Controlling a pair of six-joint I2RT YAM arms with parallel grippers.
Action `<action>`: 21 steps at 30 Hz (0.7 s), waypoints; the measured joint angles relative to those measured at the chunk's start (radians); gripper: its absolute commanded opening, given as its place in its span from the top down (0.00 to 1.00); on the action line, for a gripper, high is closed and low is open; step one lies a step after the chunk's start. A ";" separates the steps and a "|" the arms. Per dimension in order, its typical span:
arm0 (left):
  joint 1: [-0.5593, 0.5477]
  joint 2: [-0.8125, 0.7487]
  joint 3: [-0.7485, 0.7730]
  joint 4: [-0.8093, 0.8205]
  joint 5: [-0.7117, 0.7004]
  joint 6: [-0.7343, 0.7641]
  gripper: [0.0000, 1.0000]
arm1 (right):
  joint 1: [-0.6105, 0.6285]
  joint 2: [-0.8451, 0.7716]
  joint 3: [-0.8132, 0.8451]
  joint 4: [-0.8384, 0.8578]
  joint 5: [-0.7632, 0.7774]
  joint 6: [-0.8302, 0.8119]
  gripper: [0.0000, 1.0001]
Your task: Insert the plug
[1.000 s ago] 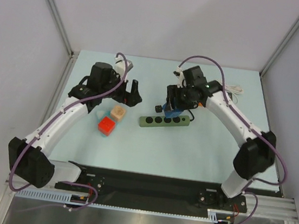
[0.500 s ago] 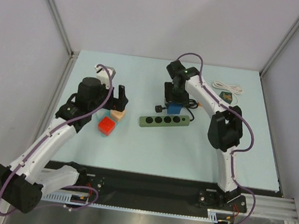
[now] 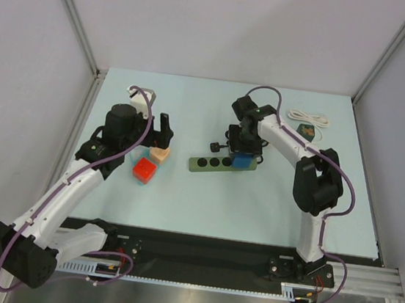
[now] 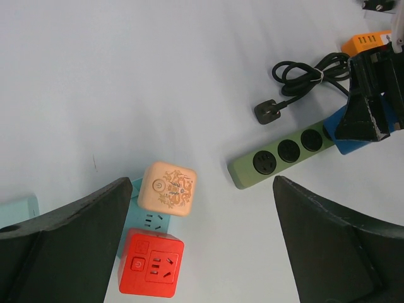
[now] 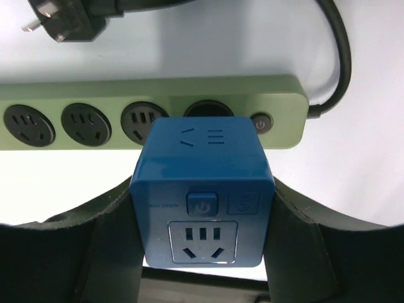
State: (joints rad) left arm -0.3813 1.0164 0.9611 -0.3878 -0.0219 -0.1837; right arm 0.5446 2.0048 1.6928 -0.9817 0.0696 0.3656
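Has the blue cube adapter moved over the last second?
Yes. The right end effector carried the blue cube adapter toward the near edge, from beyond the green power strip to over its right end.

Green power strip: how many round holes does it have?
4, all in one row on the green power strip: three uncovered at the left, the fourth next to the switch, partly hidden behind the blue cube.

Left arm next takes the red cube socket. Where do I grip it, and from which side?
Come from straight above with the left end effector and pinch the red cube socket on the two flat walls that run away from the teal block. Its socket face lies upward, and only the side toward that block looks crowded.
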 measured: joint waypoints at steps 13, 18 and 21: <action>0.000 0.000 0.000 0.005 -0.010 0.000 0.00 | -0.023 -0.005 -0.020 0.073 -0.029 -0.004 1.00; 0.000 0.002 0.000 0.005 -0.010 0.000 0.00 | -0.023 -0.005 -0.027 0.078 -0.029 -0.004 1.00; 0.000 0.004 0.000 0.005 -0.010 0.000 0.00 | -0.023 -0.006 -0.027 0.078 -0.029 -0.009 1.00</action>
State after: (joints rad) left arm -0.3813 1.0203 0.9611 -0.3832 -0.0319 -0.1833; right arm 0.5213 1.9991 1.6661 -0.9035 0.0402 0.3565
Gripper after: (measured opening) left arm 0.996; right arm 0.650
